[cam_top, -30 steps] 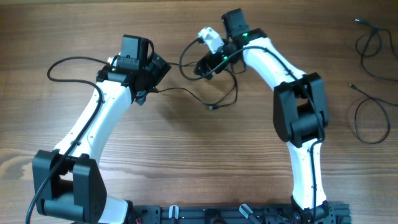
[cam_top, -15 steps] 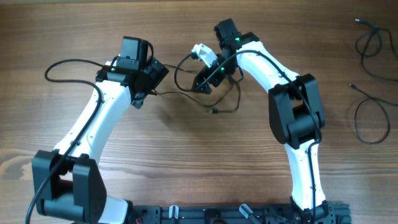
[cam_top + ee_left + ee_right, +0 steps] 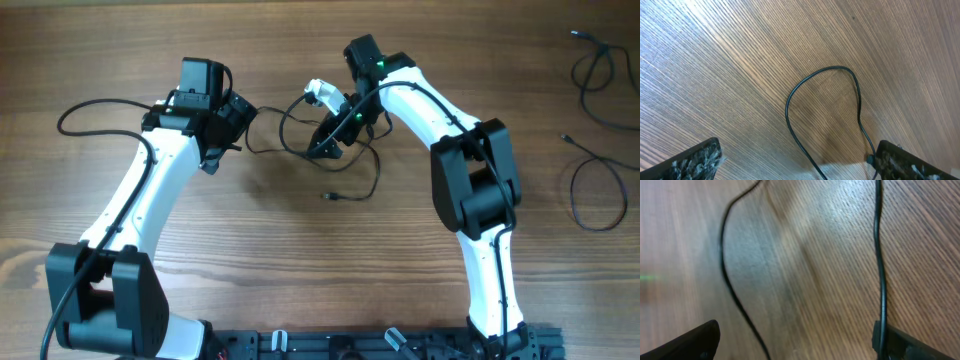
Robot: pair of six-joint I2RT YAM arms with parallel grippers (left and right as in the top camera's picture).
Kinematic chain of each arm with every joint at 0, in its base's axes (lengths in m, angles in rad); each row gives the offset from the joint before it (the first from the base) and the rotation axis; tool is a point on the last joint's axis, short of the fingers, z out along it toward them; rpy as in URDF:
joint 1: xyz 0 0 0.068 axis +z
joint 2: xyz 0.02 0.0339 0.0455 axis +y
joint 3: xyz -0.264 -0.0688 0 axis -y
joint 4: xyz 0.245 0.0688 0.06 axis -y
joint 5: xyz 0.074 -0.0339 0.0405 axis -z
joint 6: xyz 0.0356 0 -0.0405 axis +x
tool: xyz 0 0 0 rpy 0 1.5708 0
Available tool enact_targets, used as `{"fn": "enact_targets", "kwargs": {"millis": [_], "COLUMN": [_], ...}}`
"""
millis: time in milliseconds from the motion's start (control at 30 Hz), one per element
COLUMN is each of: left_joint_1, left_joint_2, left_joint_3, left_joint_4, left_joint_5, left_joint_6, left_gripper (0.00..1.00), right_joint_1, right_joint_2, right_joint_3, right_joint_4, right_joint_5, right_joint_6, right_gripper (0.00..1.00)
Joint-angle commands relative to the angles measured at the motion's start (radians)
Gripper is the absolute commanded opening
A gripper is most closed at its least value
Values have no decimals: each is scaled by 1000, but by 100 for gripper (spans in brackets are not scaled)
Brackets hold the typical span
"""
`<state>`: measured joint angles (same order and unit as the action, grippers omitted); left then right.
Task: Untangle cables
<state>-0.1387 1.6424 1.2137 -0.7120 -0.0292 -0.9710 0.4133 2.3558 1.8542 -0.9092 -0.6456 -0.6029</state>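
Observation:
A tangle of thin dark cables (image 3: 345,155) lies on the wooden table between my two grippers. It has a small plug end (image 3: 330,195) below. My left gripper (image 3: 228,135) is open at the tangle's left end. In the left wrist view a cable loop (image 3: 826,95) lies between the wide-apart fingers (image 3: 795,160) and passes below the right finger. My right gripper (image 3: 335,135) is open over the tangle. In the right wrist view one cable (image 3: 735,287) runs between its fingers (image 3: 795,335) and another cable (image 3: 880,280) runs along the right finger.
Two separate cables lie at the far right of the table, one looped at the top (image 3: 597,65) and one looped lower down (image 3: 597,190). A thick black arm cable (image 3: 100,105) arcs out to the left of the left arm.
The left arm has moved left. The right gripper has shifted left and down. The small plug end slid down-left.

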Motion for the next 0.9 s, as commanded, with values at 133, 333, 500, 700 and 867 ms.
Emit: {"fn": "enact_targets", "kwargs": {"millis": [133,333,500,700,867], "left_joint_1": [25,116,146,146,146], "left_joint_2": [-12,-12,-11,-10,-10], "left_joint_3": [3,3,0,-2,-3], "left_joint_4": [-6,-64,-112,-112,-112], "left_joint_5": [-18,-17,-18,-17,-17], "left_joint_6": [-2,-2,-2,-2,-2], "left_gripper": [100,100,100,100,100], "right_joint_1": [114,148,127,47,-14], "right_joint_2": [-39,-39,-39,-39,-39], "right_joint_3": [-98,-127,-124,-80,-80], "right_joint_4": [106,114,110,-134,-201], "right_joint_5": [238,383,444,103,-100], "right_joint_6": [38,79,66,-150,-204], "right_gripper": [100,100,100,100,100]}}
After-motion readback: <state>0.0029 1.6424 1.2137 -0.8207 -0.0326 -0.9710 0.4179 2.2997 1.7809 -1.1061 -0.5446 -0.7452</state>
